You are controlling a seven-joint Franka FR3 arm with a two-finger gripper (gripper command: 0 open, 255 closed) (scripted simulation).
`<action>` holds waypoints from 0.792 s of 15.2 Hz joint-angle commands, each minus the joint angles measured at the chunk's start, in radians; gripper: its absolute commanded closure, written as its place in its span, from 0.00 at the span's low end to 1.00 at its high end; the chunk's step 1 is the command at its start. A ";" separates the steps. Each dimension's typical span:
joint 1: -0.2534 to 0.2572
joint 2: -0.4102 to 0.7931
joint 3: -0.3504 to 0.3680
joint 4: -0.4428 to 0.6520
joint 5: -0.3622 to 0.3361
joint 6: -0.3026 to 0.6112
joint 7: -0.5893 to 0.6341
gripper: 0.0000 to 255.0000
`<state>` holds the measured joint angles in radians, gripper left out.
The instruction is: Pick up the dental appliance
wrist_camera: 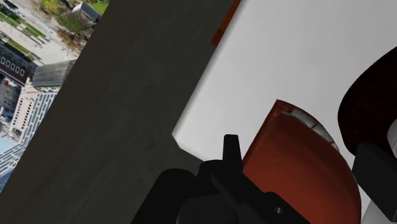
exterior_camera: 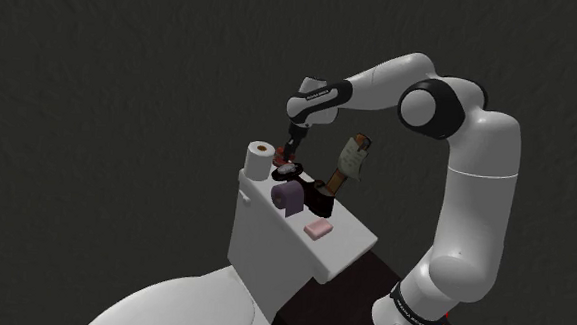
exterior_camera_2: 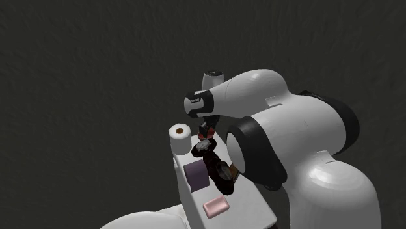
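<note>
Reaching down over the white toilet tank [exterior_camera: 261, 237], the black gripper [wrist_camera: 299, 153] is clasping the red dental appliance [wrist_camera: 296, 175] – its fingers [wrist_camera: 231, 147] are pressing against either side. The appliance is sitting at the lid's back, to the right of a white toilet roll [exterior_camera: 260, 161] and beyond a purple roll [exterior_camera: 288, 197] – a pink soap bar [exterior_camera: 319, 229] is lying nearer.

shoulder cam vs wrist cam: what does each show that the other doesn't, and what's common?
Shoulder view: the white arm, a white paper roll, a purple roll and a pink bar.
Wrist view: the white teeth of the red dental appliance up close, and an aerial city picture beyond the dark wall.
Both: the appliance lying on the white tank top, with the gripper at it.
</note>
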<state>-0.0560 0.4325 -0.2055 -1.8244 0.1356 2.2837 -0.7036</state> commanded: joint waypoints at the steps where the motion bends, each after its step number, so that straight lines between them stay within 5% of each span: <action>1: 0.000 0.002 0.000 0.000 0.000 0.001 0.000 1.00; 12: 0.004 -0.047 -0.008 0.027 -0.015 -0.074 0.011 1.00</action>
<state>-0.0512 0.3913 -0.2120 -1.8055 0.1221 2.2239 -0.6937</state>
